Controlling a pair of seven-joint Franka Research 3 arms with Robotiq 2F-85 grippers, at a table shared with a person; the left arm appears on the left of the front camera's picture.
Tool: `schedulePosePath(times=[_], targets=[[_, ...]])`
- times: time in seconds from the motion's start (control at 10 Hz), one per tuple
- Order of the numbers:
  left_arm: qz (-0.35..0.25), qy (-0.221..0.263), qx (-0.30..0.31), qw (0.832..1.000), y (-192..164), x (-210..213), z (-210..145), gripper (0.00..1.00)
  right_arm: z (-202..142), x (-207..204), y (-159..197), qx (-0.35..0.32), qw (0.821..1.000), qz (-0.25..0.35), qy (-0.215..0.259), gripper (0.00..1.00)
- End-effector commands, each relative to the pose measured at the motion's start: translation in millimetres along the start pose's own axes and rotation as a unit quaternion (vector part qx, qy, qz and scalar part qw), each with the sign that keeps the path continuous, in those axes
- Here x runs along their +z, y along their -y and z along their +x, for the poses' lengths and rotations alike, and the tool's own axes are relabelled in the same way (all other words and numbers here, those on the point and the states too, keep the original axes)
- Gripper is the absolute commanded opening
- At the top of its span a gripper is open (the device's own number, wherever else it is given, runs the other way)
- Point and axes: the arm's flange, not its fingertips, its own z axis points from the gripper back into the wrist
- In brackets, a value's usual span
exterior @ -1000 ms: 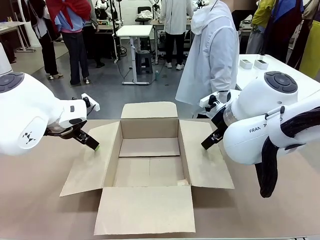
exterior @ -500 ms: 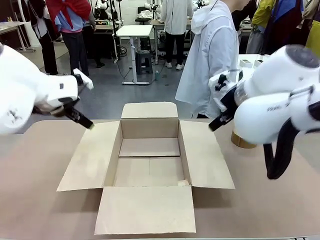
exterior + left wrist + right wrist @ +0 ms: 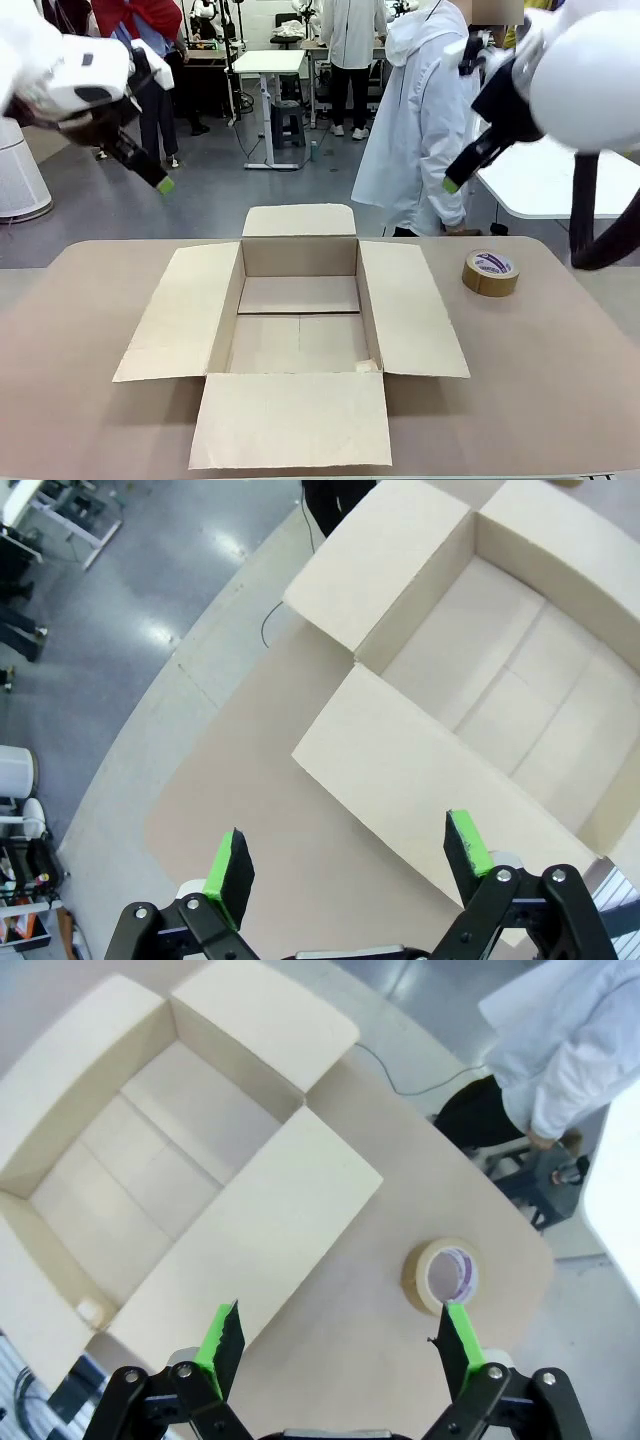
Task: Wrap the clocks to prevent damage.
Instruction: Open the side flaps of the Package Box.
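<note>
The brown table (image 3: 560, 400) carries an open cardboard box (image 3: 300, 300) at its middle, all four flaps spread flat. The front view looks straight into it: bare cardboard floor with the seam of the bottom flaps. At the far edge stands a person (image 3: 420, 120) in a white coat, turned sideways.

The front view shows both arms lifted high above the table, one to each side of the box. They are seen side-on there, so the gaps between the fingers are hard to read. The wrist views settle it. The left gripper (image 3: 349, 855) has its green pads wide apart with nothing between them, and looks down on the box's left flap, the table edge and grey floor beyond. The right gripper (image 3: 338, 1335) is likewise spread and holds nothing.

Under it lies a tape roll (image 3: 440, 1275) (brown, lying flat), near the right flap but apart from it. The right wrist view also catches a small pale scrap (image 3: 88, 1310) in one inner corner of the box, too small to identify. Where the clocks lie cannot be told from these views.
</note>
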Motion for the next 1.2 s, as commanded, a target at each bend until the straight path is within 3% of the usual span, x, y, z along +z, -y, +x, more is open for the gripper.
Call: schedulePosePath(times=[0.0,0.1,1.1], targets=[[-0.012,-0.005,-0.004,1.0,4,28,10,1.0,9,9,-4,-0.025,1.0,-0.006,-0.016,1.0],[0.0,0.0,0.0,1.0,0,0,0,1.0,0,0,0,0.0,1.0,0.0,0.0,1.0],[-0.002,-0.008,0.001,1.0,1,0,1,1.0,2,4,-2,-0.005,1.0,-0.001,-0.007,1.0]])
